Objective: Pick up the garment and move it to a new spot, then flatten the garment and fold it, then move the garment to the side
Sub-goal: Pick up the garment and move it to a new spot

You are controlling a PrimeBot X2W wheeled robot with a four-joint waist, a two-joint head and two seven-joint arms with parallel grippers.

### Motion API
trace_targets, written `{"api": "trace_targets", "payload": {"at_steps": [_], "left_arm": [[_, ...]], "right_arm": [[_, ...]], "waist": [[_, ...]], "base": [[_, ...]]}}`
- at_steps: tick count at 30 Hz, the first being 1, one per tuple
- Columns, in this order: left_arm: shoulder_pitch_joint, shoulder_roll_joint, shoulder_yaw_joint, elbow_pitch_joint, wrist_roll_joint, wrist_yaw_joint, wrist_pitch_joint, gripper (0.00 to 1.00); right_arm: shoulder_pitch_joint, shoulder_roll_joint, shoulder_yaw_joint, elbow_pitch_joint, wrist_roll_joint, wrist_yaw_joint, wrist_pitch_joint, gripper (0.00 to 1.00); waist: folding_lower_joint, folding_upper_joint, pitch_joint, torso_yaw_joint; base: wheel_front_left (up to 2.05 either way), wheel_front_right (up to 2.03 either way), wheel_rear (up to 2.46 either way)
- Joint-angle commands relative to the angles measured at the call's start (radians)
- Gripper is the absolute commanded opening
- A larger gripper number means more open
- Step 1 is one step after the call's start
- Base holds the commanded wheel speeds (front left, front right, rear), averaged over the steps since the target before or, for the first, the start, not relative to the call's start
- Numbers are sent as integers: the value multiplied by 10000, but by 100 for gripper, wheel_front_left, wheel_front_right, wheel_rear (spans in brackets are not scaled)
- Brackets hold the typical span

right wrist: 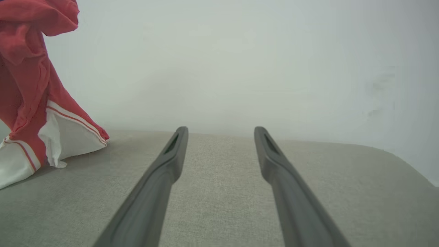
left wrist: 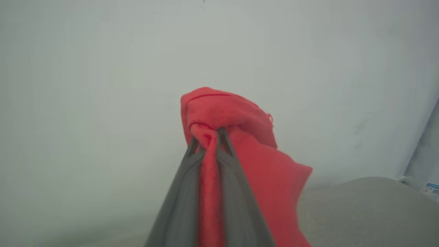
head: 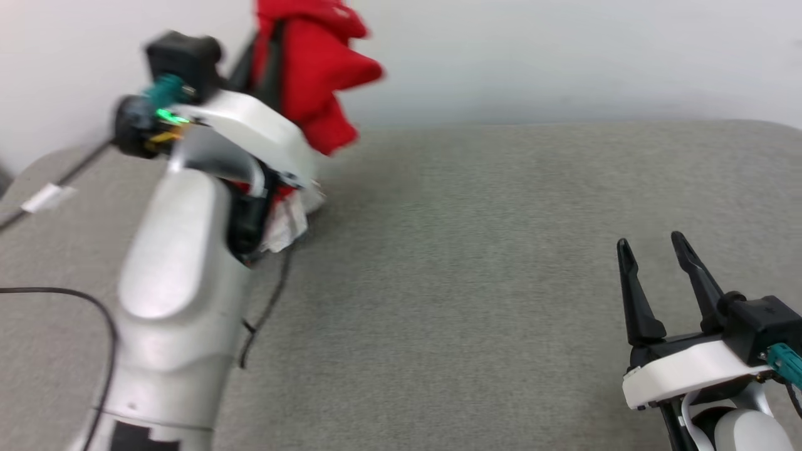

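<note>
Between the left jaws, a bunched fold of the garment (left wrist: 240,137) is pinched: they are nearly closed, with a strip of red cloth running down the narrow gap and a knot of it bulging past the tips. From there the jersey hangs in a loose twisted column. Its lower end, a white sleeve (right wrist: 72,137) edged with red-white striped trim (right wrist: 75,118), rests on the counter (head: 470,250) below the jaws. The right jaws stand wide apart and empty, held above the counter, with the garment well off to one side of them.

The hold looks small for the cloth hanging from it. My guess is that a quick swing could pull the fold out between the smooth dark fingers (right wrist: 164,171) and drop the jersey in a heap. The trailing sleeve may also drag on the counter's woven cover and twist the shirt further, which would make flattening harder. A thin black cable (head: 269,307) hangs from the left arm above the counter, near the hanging end, and could be caught or swept along.

The jersey is soft and matte and creases in deep rounded folds; the white sleeve looks thinner and crumpled. The counter is grey, coarse-woven and padded, with rounded corners, against a plain pale wall (head: 564,50).
</note>
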Motion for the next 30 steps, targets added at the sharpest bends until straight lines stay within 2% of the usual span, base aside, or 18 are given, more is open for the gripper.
{"api": "trace_targets", "payload": {"at_steps": [1, 7, 12, 18, 21, 22, 23, 24, 25, 30], "left_arm": [[319, -350, -306, -192, -132, -128, -88, 0], [1049, -1047, -1693, -742, -691, -355, -183, 0], [1920, -1139, -2855, -865, -1123, -350, -114, 0], [3267, -1153, -4804, -558, -1519, -6, -64, 0], [3688, -1161, -5366, -214, -1533, 65, -104, 0], [3802, -1162, -5507, -101, -1547, 70, -111, 13], [3891, -1164, -5660, -2, -1546, 72, -126, 31], [3936, -1163, -5800, 90, -1518, 60, -147, 56], [3977, -1165, -5883, 130, -1526, 46, -235, 100], [3826, -1163, -6080, -262, -1770, 154, -1114, 100]], "right_arm": [[165, 38, -39, -86, 72, -3, 60, 100], [267, 38, -174, -282, 234, -3, 183, 100], [248, 41, -227, -313, 335, -3, 189, 100], [43, 40, -170, -193, 517, -1, 64, 100], [-32, 38, -137, -91, 528, -3, -15, 100], [-70, 38, -131, -55, 527, -3, -30, 100], [-91, 38, -140, -13, 510, -3, -51, 100], [-106, 38, -145, 27, 518, -3, -71, 100], [-114, 38, -156, 67, 513, -3, -89, 100], [36, 38, -276, 155, 438, -3, -115, 100]], "waist": [[2, -1, -140, -535], [2, -1, 130, -1195], [2, -1, 383, -1432], [2, -1, 813, -1541], [2, -1, 879, -1511], [2, -1, 877, -1486], [2, -1, 856, -1448], [2, -1, 836, -1406], [2, -1, 791, -1362], [2, -1, 429, -1017]], "base": [[0, 0, 0], [0, 0, 0], [0, 0, 0], [0, 0, 0], [0, 0, 0], [0, 0, 0], [0, 0, 0], [0, 0, 0], [0, 0, 0], [0, 0, 0]]}}
